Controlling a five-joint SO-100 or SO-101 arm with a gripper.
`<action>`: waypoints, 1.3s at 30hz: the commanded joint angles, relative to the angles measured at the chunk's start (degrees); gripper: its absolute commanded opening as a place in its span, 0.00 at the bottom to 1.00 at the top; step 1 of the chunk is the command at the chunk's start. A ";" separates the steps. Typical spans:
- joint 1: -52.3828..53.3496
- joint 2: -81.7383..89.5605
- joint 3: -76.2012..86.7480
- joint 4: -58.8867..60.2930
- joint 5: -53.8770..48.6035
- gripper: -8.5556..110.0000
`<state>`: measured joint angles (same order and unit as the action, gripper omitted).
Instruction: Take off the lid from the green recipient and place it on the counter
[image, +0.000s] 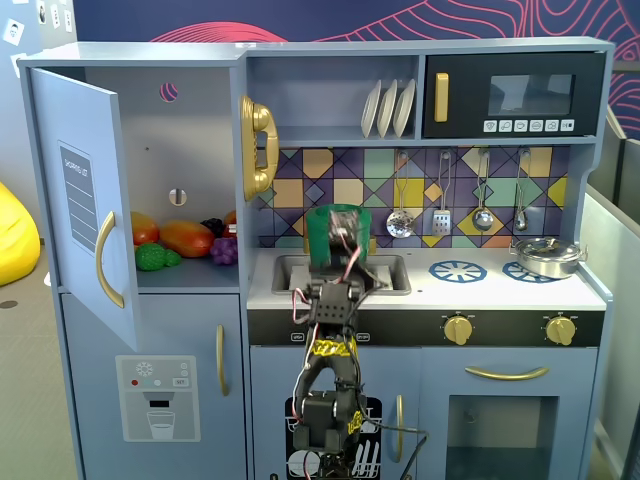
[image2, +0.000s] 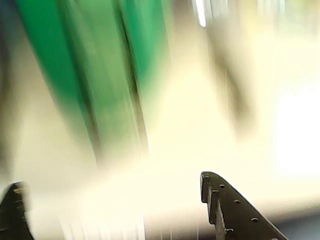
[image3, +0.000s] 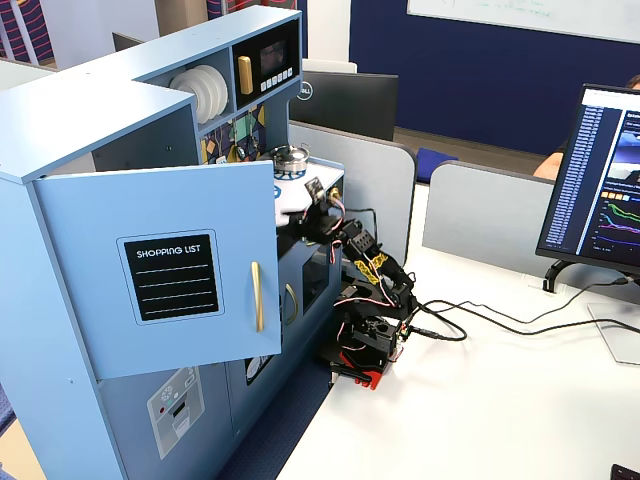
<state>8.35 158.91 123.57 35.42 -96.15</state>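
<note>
One arm: reaches up from the base of the toy kitchen to the sink area, gripper (image: 345, 245) in front of the green recipient (image: 338, 228), still short of it
Gripper state: in the wrist view two dark fingertips (image2: 227, 210) stand apart at 5 and 7 o'clock with nothing between them, so it is open
Green recipient: upright at the sink recess, at 9 o'clock from the silver pan (image: 547, 256); in the wrist view a blurred green band at 11 o'clock
Lid: cannot be made out; the arm covers the pot's top
Counter (image: 500, 290): white, blue burner prints at 3 o'clock of the sink
Side door (image3: 165, 280): swung open, hides the pot in one fixed view
Toy food (image: 185, 238): on the shelf at 9 o'clock from the pot
</note>
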 joint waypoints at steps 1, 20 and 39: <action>-1.32 -5.01 -7.65 -5.45 -2.90 0.44; -2.29 -26.89 -24.26 -13.97 -2.29 0.40; -4.13 -38.06 -33.84 -13.36 -2.20 0.33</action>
<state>4.92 120.85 94.04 22.68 -98.26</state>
